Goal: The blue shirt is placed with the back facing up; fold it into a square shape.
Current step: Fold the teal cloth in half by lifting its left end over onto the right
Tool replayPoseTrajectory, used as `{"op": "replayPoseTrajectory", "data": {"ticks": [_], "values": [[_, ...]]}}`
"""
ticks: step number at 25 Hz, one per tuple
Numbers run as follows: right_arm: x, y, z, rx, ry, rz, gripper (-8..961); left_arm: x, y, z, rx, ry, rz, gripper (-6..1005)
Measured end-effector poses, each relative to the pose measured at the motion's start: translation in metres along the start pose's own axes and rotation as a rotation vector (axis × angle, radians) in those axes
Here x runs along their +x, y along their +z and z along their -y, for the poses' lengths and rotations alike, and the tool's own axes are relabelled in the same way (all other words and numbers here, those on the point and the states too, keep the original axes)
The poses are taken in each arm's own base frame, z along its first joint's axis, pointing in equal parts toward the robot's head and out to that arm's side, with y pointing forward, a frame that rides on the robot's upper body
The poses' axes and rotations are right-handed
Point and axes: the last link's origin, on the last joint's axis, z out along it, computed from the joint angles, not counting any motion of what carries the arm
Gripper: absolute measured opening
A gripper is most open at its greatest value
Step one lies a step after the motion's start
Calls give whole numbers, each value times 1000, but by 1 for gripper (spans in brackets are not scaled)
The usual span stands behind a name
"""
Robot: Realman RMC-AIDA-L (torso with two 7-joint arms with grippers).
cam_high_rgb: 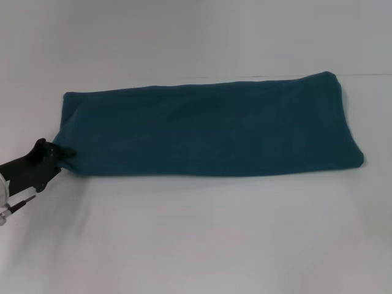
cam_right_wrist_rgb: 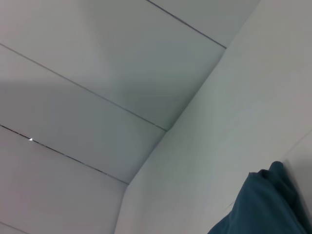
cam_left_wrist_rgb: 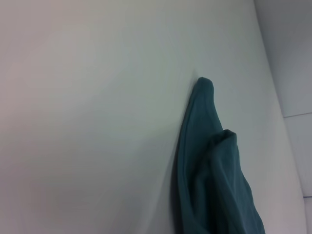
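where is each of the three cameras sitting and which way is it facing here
Head view: on the robot's head, looking forward and down at the blue shirt on the white table; the left gripper shows at the shirt's left end.
Left wrist view: on the left arm, facing the table and shirt; no fingers show.
Right wrist view: on the right arm, facing wall panels and a shirt edge; no fingers show.
All three share the shirt.

The blue shirt (cam_high_rgb: 208,128) lies across the far half of the surface (cam_high_rgb: 202,239) as a long band running left to right. The left pincer (cam_high_rgb: 64,153) sits at the band's near-left corner, touching the cloth, its arm reaching in from the left edge.
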Motion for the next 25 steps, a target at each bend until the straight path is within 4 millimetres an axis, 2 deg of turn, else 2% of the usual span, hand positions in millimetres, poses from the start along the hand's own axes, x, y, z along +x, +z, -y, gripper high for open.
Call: {"op": "replayPoseTrajectory", "data": {"ticks": [8, 22, 25], "values": [[3, -1, 4, 11, 21, 2, 947, 10, -13, 4, 3, 27, -33, 61], [7, -1, 6, 10, 35, -5, 947, 56, -59, 29, 62, 19, -210, 62], [7, 0, 6, 12, 33, -7, 947, 60, -63, 26, 52, 40, -208, 62]]}}
